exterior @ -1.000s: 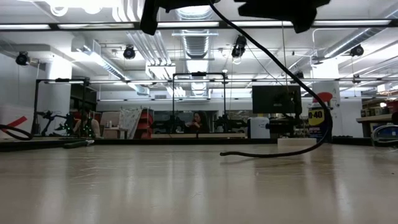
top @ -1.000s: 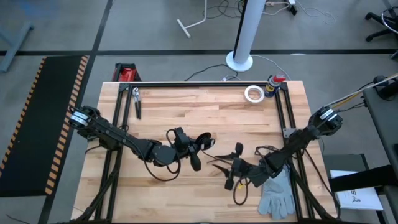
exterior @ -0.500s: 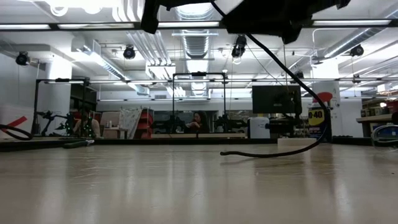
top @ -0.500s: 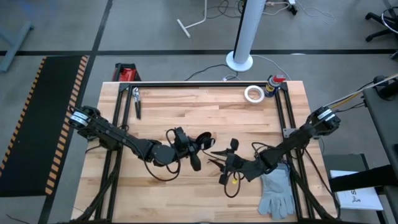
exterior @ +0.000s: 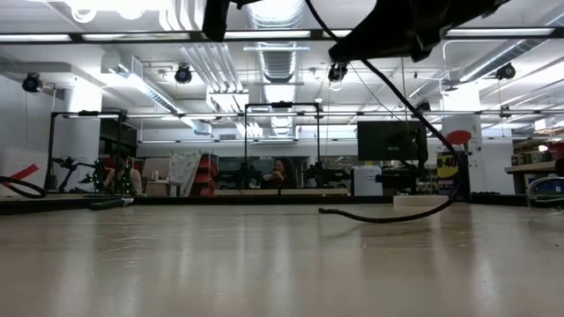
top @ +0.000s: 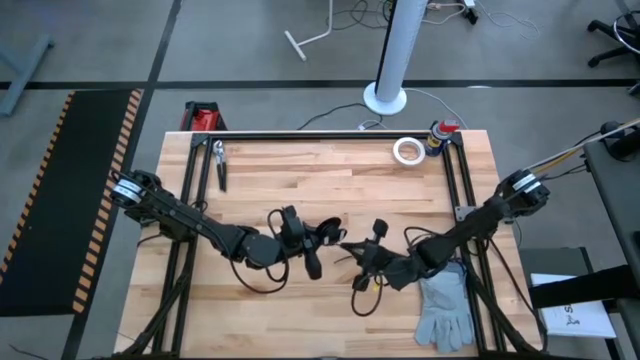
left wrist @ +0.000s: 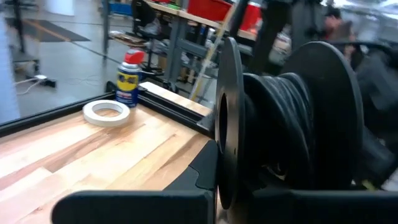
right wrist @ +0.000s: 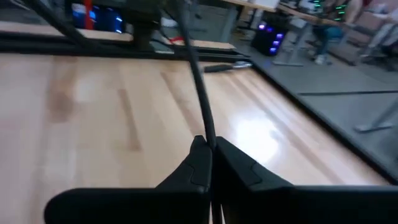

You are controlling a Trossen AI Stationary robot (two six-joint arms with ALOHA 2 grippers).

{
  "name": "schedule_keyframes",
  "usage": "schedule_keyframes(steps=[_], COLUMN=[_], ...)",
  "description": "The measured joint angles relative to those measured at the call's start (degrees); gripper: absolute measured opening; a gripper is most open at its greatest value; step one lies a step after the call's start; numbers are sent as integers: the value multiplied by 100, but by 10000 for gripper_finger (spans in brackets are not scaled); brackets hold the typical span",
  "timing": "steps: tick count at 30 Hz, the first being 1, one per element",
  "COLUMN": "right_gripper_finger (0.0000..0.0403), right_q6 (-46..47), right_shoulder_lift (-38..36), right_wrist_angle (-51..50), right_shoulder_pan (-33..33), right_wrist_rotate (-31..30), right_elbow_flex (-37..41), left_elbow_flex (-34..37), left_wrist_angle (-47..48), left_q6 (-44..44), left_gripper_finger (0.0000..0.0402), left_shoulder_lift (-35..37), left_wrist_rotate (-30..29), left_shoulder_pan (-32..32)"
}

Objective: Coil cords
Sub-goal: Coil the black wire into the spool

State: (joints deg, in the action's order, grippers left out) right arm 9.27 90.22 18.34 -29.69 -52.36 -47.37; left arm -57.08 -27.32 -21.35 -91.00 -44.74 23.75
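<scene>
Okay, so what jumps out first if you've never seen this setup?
Two dark arms meet over the middle of the wooden table. The left gripper carries a black spool wound with cord, and the right gripper has its fingers shut on that cord. A grey glove lies near the right front corner.

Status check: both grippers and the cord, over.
Left gripper mid-table holding a spool wound with cord. Right gripper shut on the cord, beside it. Slack loops on table. Grey glove near right arm.

Overhead tubes (exterior: 132,37) are lighting the room evenly, bright. Glare is pooling on the counter (right wrist: 261,134) in the right wrist view. Left wrist view is blurring toward its far side.
</scene>
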Motion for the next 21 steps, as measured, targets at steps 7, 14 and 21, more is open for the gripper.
schedule_keyframes(steps=[7,14,21], right_gripper_finger=[3,3,3], right_q6=[-158,-423,-772], right_shoulder_lift=[-695,-1378,-1356], right_wrist_angle=[-709,-690,-44], right_shoulder_pan=[9,9,9], right_wrist_rotate=[-393,-146,420], right_elbow_flex=[0,0,-105], left_elbow_flex=[-2,-2,-4], left_wrist_angle=[460,1092,1101], left_q6=[436,334,331], left_gripper_finger=[0,0,0], left_shoulder_lift=[0,0,-119], left_wrist_rotate=[641,794,544], left_shoulder_pan=[21,19,-45])
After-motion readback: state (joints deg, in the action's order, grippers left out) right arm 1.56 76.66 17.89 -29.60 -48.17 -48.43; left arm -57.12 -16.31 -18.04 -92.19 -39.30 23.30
